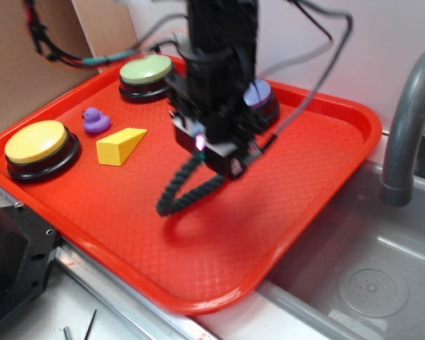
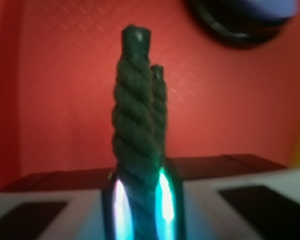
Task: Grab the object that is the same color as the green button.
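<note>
Jaws clamped tight: gripper (image 1: 214, 151) grips the dark green twisted rope loop (image 1: 186, 190), dangling over the red plastic tray (image 1: 319, 149).

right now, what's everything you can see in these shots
tray: 1, red, under everything, beside the sink
green button: 1, pale green top, tray's far edge
yellow button: 1, yellow top, tray's left corner
purple button: 1, purple top, partly behind the arm
duck: 1, purple, between the green and yellow buttons
wedge block: 1, yellow, right of the yellow button
rope: 1, dark green, doubled, in the gripper
sink: 1, grey, right of tray
faucet: 1, grey, over sink
gripper: 1, black, closed on the rope
</note>
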Motion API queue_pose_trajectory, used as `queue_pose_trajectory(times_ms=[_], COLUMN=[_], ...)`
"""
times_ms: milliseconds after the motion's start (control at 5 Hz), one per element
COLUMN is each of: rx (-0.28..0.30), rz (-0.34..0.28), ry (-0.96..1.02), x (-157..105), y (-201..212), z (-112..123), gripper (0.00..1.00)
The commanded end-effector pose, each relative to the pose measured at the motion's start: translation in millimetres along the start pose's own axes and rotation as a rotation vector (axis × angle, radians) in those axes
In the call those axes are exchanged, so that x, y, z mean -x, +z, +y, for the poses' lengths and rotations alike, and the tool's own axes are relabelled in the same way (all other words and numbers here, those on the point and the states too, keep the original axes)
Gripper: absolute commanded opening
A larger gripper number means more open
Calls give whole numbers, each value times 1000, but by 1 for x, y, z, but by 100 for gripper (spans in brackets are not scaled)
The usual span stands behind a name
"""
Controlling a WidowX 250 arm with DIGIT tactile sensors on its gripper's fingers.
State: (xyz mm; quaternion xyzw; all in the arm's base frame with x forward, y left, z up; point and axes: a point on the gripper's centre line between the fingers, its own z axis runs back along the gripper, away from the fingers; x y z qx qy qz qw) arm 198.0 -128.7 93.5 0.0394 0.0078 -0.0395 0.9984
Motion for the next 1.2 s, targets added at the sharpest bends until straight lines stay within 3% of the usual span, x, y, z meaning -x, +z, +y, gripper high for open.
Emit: queue_pose_trajectory(times_ms=[0,400,600,1000], rx=[43,59,59,42], rz=[-44,-102,-151,-171], ry=[23,95,106,86], x=[30,47,40,22], y=[81,116,124,121], z=[28,53,63,55], gripper=[0,0,0,0])
